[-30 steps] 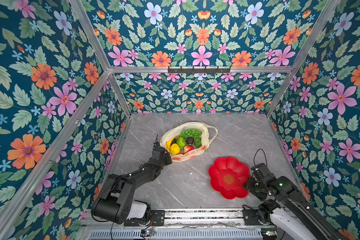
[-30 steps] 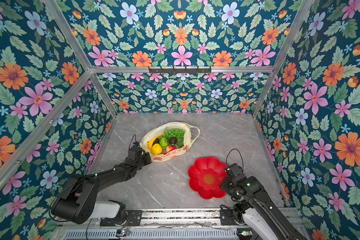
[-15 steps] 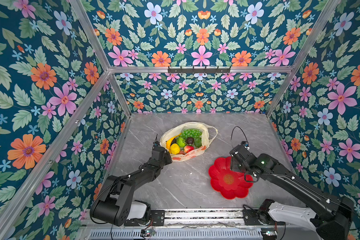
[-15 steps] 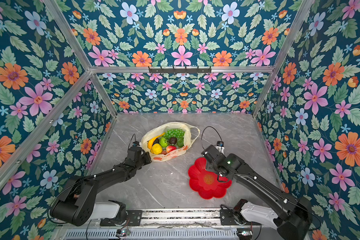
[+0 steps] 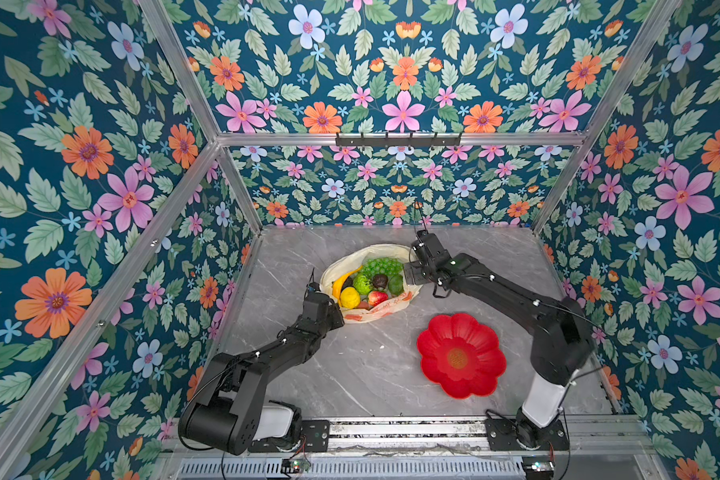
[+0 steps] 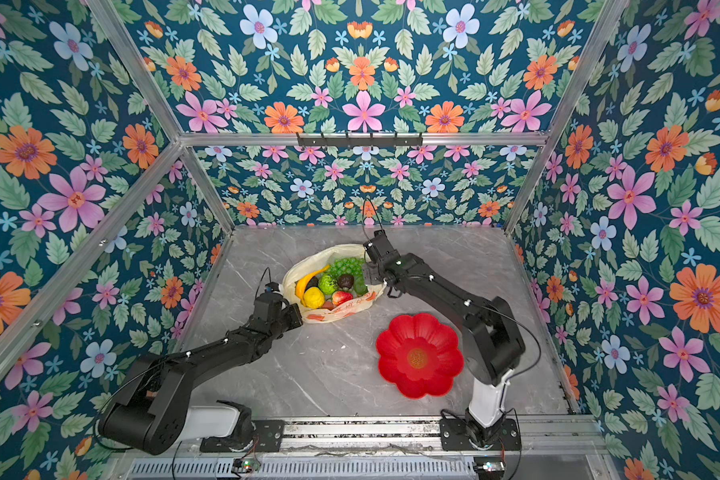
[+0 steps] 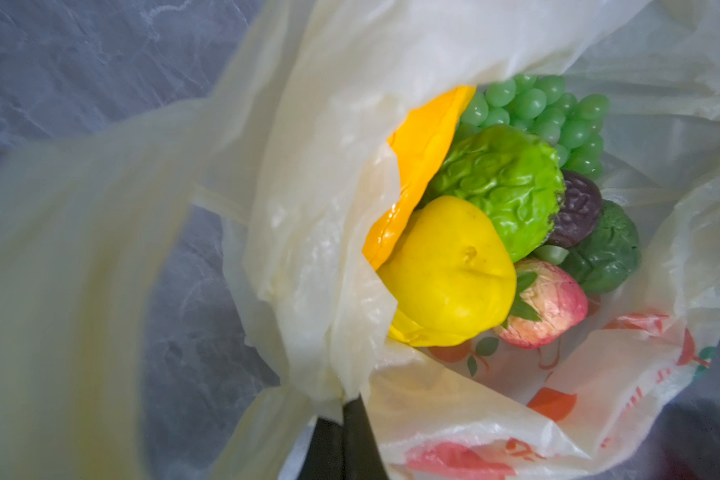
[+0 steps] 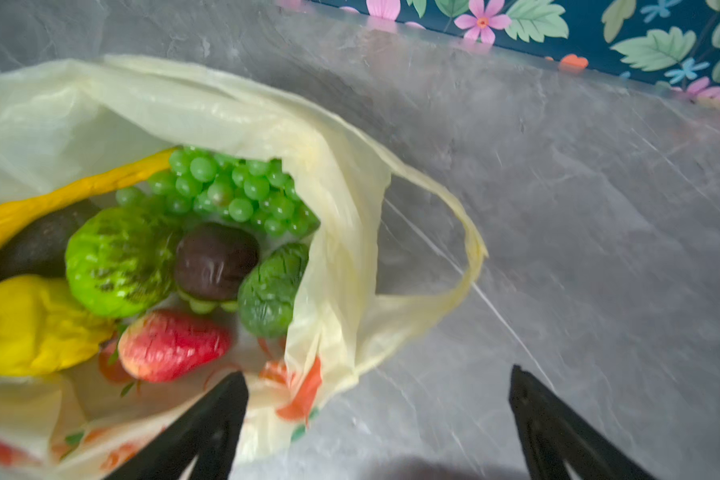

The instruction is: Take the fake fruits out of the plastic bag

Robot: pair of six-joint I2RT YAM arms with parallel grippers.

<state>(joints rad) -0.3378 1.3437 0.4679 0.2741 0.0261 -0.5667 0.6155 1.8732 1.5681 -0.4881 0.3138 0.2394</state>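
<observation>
Left gripper (image 7: 350, 409) is clamped on the rim of the plastic bag (image 5: 381, 250) lying on the table (image 5: 350, 374), and the right gripper (image 8: 375, 378) hovers wide open at the opposite rim, the fake fruits (image 5: 366, 282) heaped just inside toward the left arm, so the right looks like the 1 free to dip in.

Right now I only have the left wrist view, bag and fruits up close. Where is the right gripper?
Observer: The right gripper is open at the right edge of the bag, one jaw over the bag, one over the table, holding nothing.
Operator: Is anything set out for the fruits?
Observer: A red plate lies on the table, apart from the bag, with no fruit on it.
Operator: Any fruit I can't see?
Observer: A dark fruit between the banana and the green ball; it doesn't show in your view.
</observation>
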